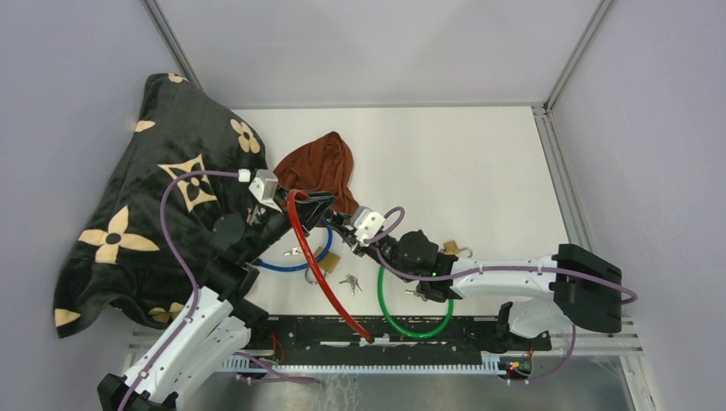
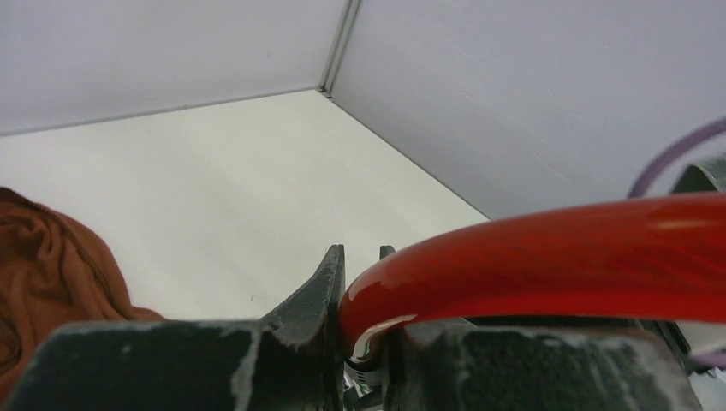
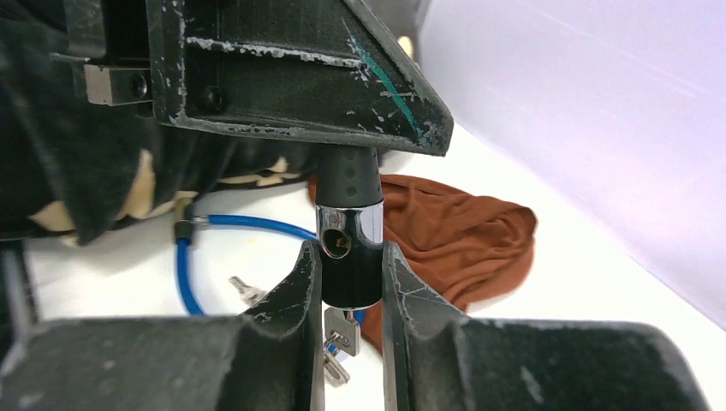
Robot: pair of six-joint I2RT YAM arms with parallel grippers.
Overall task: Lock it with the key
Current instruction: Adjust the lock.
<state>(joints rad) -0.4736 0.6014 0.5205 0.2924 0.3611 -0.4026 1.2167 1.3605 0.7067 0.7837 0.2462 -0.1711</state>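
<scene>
Top external view: over the worktop [image 1: 479,171], the left claw [image 1: 315,204] is clamped on the red cable [image 1: 321,274], holding its upper end aloft. Facing it, the right claw [image 3: 347,257] is closed narrow on the barrel [image 3: 347,227]. The barrel sits squarely between the right claw's fingers and runs up into the left claw above. A key [image 3: 336,347] hangs just beneath the barrel, low between the right fingers, seemingly seated in its end. I judge the turning step is in hand. The right claw would need to release, drop onto the key and twist while the left steadies.
</scene>
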